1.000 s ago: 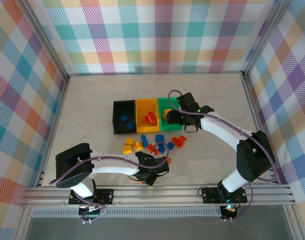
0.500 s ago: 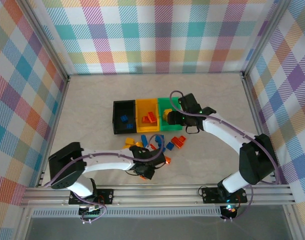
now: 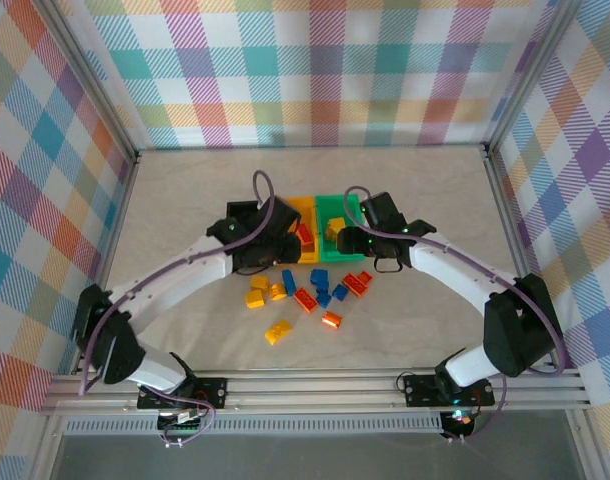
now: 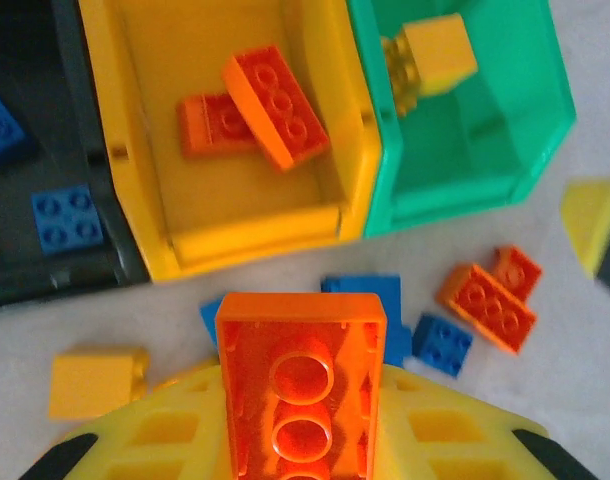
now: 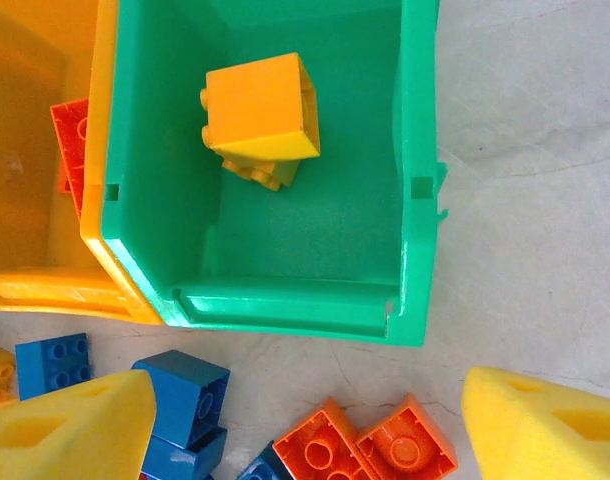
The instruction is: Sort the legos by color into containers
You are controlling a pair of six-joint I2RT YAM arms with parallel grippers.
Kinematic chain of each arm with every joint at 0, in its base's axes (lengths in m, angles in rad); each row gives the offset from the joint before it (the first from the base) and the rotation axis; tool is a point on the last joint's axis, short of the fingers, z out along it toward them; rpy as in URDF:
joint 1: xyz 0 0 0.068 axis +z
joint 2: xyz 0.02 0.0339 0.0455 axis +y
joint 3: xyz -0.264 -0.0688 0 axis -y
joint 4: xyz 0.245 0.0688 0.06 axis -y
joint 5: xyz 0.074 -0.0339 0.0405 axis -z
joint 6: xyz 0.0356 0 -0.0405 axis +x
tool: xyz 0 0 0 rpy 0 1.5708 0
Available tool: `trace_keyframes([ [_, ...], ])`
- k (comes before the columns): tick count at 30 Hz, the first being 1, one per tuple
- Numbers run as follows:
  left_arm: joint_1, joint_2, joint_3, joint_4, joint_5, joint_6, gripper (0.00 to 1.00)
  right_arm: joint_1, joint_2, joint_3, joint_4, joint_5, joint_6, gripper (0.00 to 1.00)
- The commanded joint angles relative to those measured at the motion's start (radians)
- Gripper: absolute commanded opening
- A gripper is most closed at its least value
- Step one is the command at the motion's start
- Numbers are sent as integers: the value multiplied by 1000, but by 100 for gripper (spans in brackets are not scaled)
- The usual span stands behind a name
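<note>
My left gripper [image 4: 300,400] is shut on an orange-red lego [image 4: 300,375], held hollow side up just in front of the yellow-orange container [image 4: 255,235]. That bin holds two orange-red legos [image 4: 275,105]. The black container [image 4: 95,215] has blue legos [image 4: 65,218]. The green container [image 5: 285,305] has yellow legos [image 5: 260,110]. My right gripper [image 5: 305,425] stands open over the table in front of the green bin, above two orange-red legos [image 5: 370,450]. From above, the left gripper [image 3: 273,248] and the right gripper [image 3: 357,250] both sit at the row of bins.
Loose legos lie on the table in front of the bins: yellow ones [image 3: 255,297] [image 3: 277,332], orange-red ones [image 3: 305,298] [image 3: 330,320] and blue ones [image 3: 288,280]. Metal rails and checkered walls frame the table.
The left arm has swung from the near edge of the table up to the bins, its jaws closing on the orange-red lego. The right gripper has hardly moved.
</note>
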Motion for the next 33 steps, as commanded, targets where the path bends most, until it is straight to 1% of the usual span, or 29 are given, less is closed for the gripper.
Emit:
trace_keyframes([
  [1, 44, 125, 92, 6, -4, 44, 27, -10, -24, -23, 19, -20, 15, 80],
  [5, 95, 271, 223, -4, -1, 49, 27, -10, -39, -42, 15, -26, 16, 80],
  [10, 116, 416, 370, -55, -7, 55, 29, -10, -75, -88, 13, -58, 20, 80],
  [12, 121, 448, 394, -61, -4, 56, 32, -8, -97, -114, 18, -86, 16, 80],
  [14, 126, 465, 404, -58, 8, 52, 40, -2, -124, -147, 20, -121, 8, 80],
  [17, 127, 462, 405, -47, 29, 49, 49, 21, -164, -194, 23, -172, -5, 81],
  [21, 128, 415, 383, -25, 73, 37, 66, 98, -202, -234, 15, -208, -27, 81],
  [22, 126, 390, 363, -9, 93, 28, 72, 131, -204, -240, 13, -209, -35, 82],
  [25, 120, 290, 279, 57, 157, -1, 83, 202, -178, -245, 8, -220, -53, 82],
  [30, 83, 97, 102, 119, 202, -37, 95, 301, -80, -225, 6, -195, -73, 83],
  [31, 77, 51, 58, 128, 205, -46, 100, 317, -64, -221, 5, -179, -75, 84],
  [33, 71, -31, -24, 139, 213, -65, 100, 343, -24, -212, -3, -155, -76, 84],
])
